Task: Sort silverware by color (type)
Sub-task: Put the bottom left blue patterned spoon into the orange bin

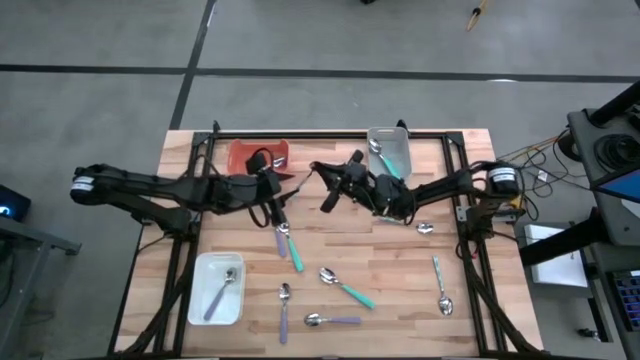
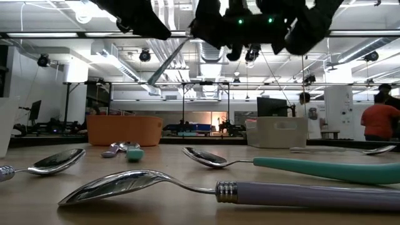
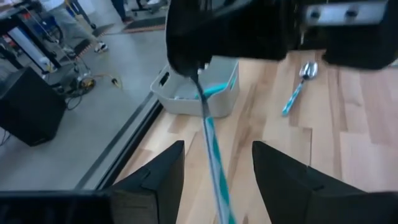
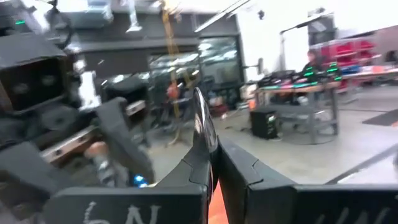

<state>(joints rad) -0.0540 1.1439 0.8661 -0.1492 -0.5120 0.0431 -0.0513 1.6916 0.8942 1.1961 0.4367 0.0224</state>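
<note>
Industrial lab – exposed ceiling ducts (image 2: 169, 25), workbenches (image 4: 305, 99).

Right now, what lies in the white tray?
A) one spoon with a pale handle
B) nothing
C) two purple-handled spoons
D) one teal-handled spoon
A: in the high view the white tray, on the left arm's side of the table, holds a single spoon with a shiny bowl and a pale handle.
</note>
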